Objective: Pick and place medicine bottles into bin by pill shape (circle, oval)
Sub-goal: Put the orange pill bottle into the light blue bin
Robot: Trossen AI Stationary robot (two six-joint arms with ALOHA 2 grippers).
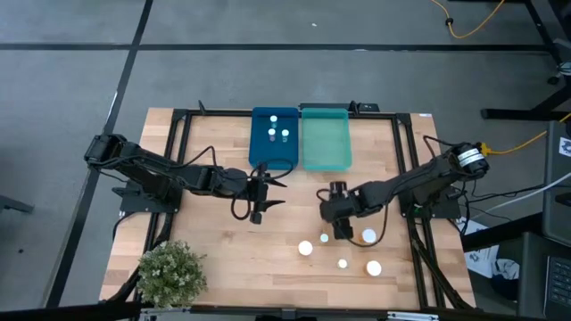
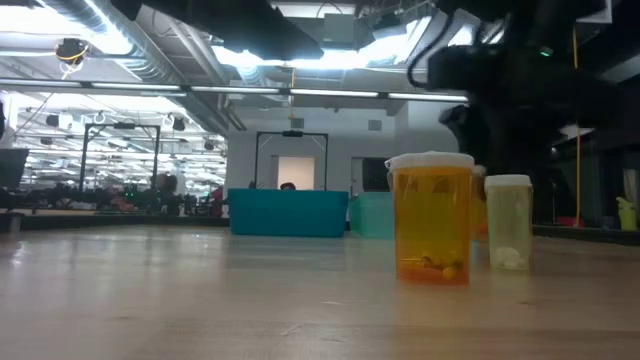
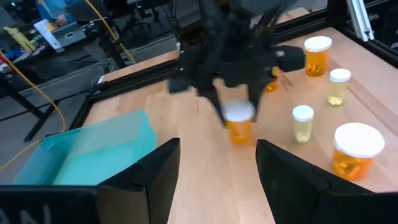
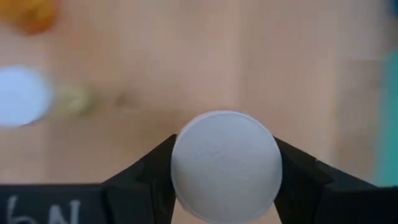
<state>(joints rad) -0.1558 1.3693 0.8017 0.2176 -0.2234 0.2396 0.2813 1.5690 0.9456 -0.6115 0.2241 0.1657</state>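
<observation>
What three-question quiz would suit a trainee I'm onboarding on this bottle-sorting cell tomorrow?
1. Which gripper is clamped on a white-capped bottle? A) left B) right
2. True or false: the left gripper is open with nothing between its fingers.
3. Fill in: the blue bin holds ___ bottles.

Key: 1. B, the right gripper. 2. True. 3. Three.

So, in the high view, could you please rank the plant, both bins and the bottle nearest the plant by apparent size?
1. Plant, marginally largest.
2. Teal bin and blue bin, alike.
3. Bottle, far smallest.
</observation>
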